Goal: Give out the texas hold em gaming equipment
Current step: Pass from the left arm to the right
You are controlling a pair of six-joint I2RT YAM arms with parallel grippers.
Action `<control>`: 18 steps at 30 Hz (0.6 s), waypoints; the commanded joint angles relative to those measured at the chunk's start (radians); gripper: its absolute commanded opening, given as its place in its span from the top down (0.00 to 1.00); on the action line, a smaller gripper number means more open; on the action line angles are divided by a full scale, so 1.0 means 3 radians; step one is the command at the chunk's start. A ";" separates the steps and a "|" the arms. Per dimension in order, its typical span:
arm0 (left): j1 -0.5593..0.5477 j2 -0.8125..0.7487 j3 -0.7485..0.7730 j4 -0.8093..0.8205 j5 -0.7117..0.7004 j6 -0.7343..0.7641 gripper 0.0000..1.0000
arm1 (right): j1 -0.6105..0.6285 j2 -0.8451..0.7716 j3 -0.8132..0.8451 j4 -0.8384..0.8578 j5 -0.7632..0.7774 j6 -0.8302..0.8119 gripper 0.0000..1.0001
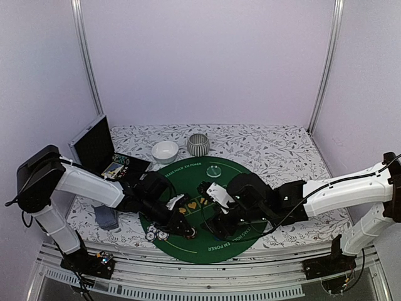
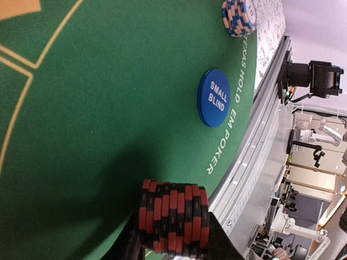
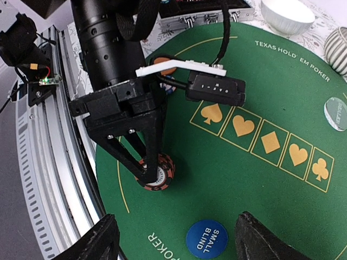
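A stack of red-black poker chips [image 2: 173, 216] is gripped by the left tool [image 2: 173, 235] at the bottom centre of the left wrist view, over the green mat [image 2: 108, 108]. The right tool [image 3: 176, 225] is held wide open, with the blue Small Blind disc [image 3: 206, 239] seen between its fingers at the bottom edge of the right wrist view.

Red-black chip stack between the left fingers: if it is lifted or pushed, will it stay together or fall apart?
The red-black chip stack is separate discs with uneven edges, so a side push would probably shear it. The fingers seem to press its end faces, so it may lift whole. Released on edge, the chips would likely roll.
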 commanded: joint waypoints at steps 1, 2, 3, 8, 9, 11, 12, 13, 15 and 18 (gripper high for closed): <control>-0.0032 0.0117 0.0057 0.0170 0.0115 0.0079 1.00 | 0.0001 0.0251 0.0199 -0.0107 -0.0071 0.0052 0.26; -0.0028 0.0144 0.0048 0.0178 0.0119 0.0079 1.00 | 0.0024 0.0320 0.0231 -0.0108 -0.0020 0.0060 0.27; -0.0029 0.0171 0.0041 0.0184 0.0116 0.0077 1.00 | 0.0058 0.0405 0.0267 -0.0116 0.0058 0.0058 0.27; -0.0005 0.0264 0.0009 0.0222 0.0131 0.0063 0.97 | 0.0214 0.0845 0.0486 -0.0044 0.0279 -0.0066 0.28; 0.0006 0.0267 0.0004 0.0215 0.0127 0.0064 0.97 | 0.0237 0.0941 0.0546 -0.0037 0.0280 -0.0098 0.28; 0.0018 0.0263 -0.0013 0.0204 0.0109 0.0074 0.97 | 0.0267 0.1100 0.0645 -0.0022 0.0292 -0.0161 0.28; 0.0027 0.0260 -0.0024 0.0198 0.0098 0.0074 0.97 | 0.0270 0.1159 0.0660 0.0001 0.0290 -0.0172 0.27; 0.0035 0.0257 -0.0034 0.0196 0.0092 0.0075 0.97 | 0.0271 0.1214 0.0668 0.0033 0.0286 -0.0181 0.27; 0.0041 0.0267 -0.0048 0.0196 0.0088 0.0087 0.96 | 0.0271 0.1284 0.0668 0.0101 0.0277 -0.0202 0.27; 0.0041 0.0278 -0.0059 0.0203 0.0088 0.0094 0.96 | 0.0272 0.1369 0.0689 0.0162 0.0350 -0.0248 0.29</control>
